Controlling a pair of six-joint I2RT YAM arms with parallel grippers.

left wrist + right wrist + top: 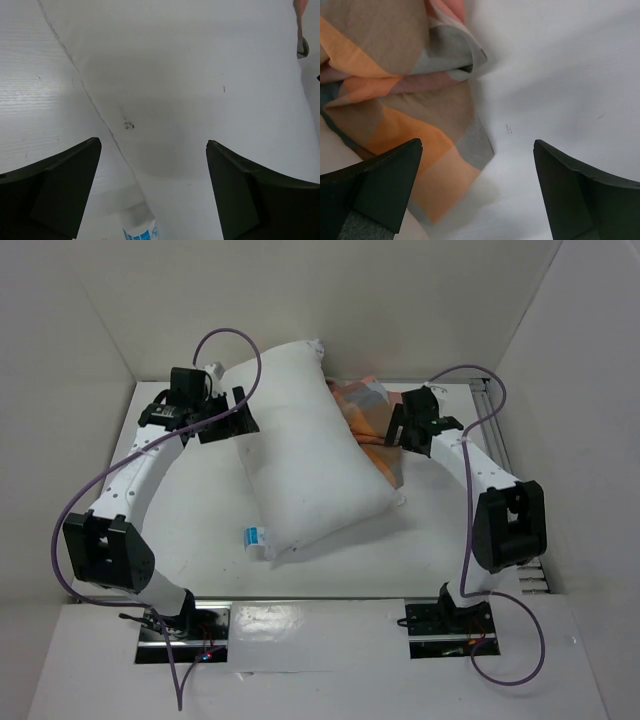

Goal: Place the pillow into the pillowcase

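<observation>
Diagonally across the white tabletop lies the pillow, plump and plain white. One corner points to the far wall, and the near corner carries a small blue-and-white label. The pillowcase, in checks of orange, grey and light blue, sits bunched at the pillow's far right side. Part of it is hidden behind the cushion, and the pillow is entirely outside it.

The left gripper sits at the pillow's far left edge, with its jaws spread wide and nothing between them. In the left wrist view the two dark fingers frame the white cushion surface. The pillow's seam runs down toward the label at the bottom edge, and bare tabletop shows to the left. Whether the fingers touch the fabric cannot be told.

The right gripper sits on the opposite side, over the spot where pillowcase and tabletop meet. Its jaws are likewise fully apart and hold nothing. In the right wrist view its fingers straddle the border. The crumpled checked cloth fills the left half and the smooth white tabletop fills the right. The cloth's folded edge lies on the tabletop.
</observation>
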